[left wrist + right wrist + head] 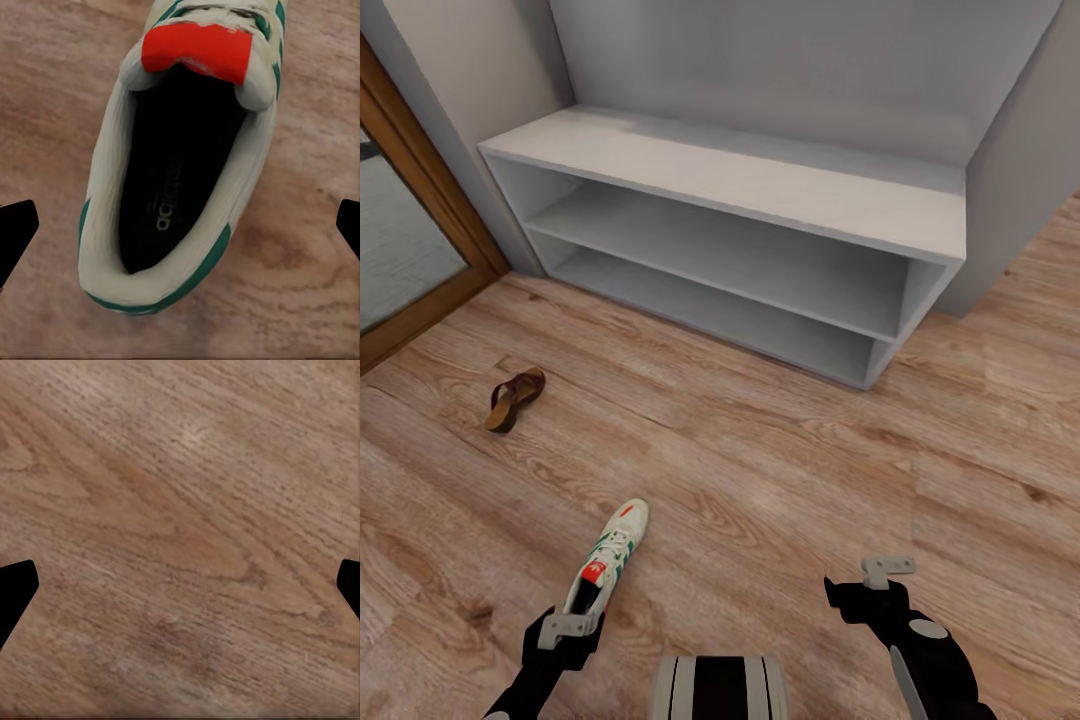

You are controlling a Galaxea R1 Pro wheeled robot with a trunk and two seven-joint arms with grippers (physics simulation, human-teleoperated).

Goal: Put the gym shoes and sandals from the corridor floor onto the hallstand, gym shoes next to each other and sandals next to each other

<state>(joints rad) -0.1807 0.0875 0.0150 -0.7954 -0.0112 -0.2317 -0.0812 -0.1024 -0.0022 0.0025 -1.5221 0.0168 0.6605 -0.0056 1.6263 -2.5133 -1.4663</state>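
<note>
The left hand (567, 628) hangs with its fingers spread wide just above the heel of one gym shoe (606, 563), which lies upright on the corridor floor (780, 480), toe toward the hallstand (760, 200); one sandal (513, 398) lies farther off to the left, nearer the rack. To grasp well, the hand should probably descend straight so the fingers straddle the heel collar (127, 289), then close across the shoe's width. The right hand (880, 575) is spread open over bare planks, carrying nothing.
</note>
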